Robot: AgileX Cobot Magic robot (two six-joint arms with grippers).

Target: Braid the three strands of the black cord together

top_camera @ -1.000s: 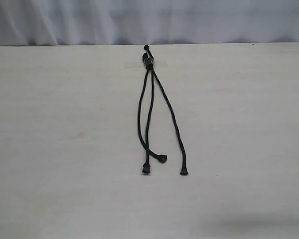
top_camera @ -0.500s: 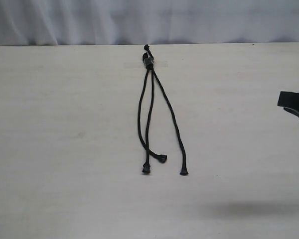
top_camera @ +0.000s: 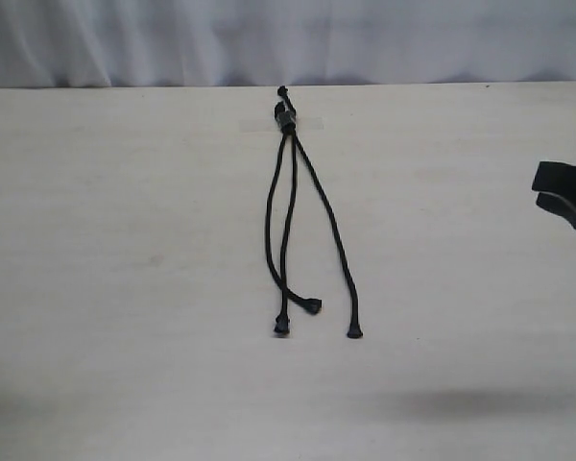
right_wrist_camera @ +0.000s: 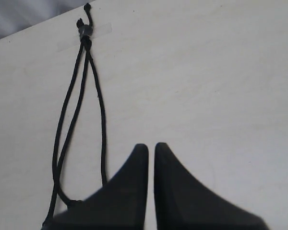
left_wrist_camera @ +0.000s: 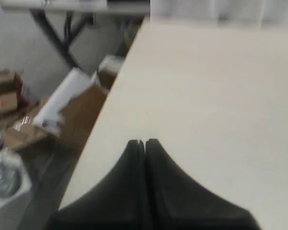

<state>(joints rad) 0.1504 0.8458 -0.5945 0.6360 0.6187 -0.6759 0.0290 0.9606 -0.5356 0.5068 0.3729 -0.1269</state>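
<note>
Though only its wrist view shows it, the left pincer (left_wrist_camera: 145, 142) sits closed.

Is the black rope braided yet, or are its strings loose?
Loose, not braided. The three strands lie spread apart on the table, joined only at the knot; just two cross once near their tips.

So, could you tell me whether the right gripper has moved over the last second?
Yes: the right gripper has come in from the exterior view's right edge toward the black cord, which has not shifted.
</note>
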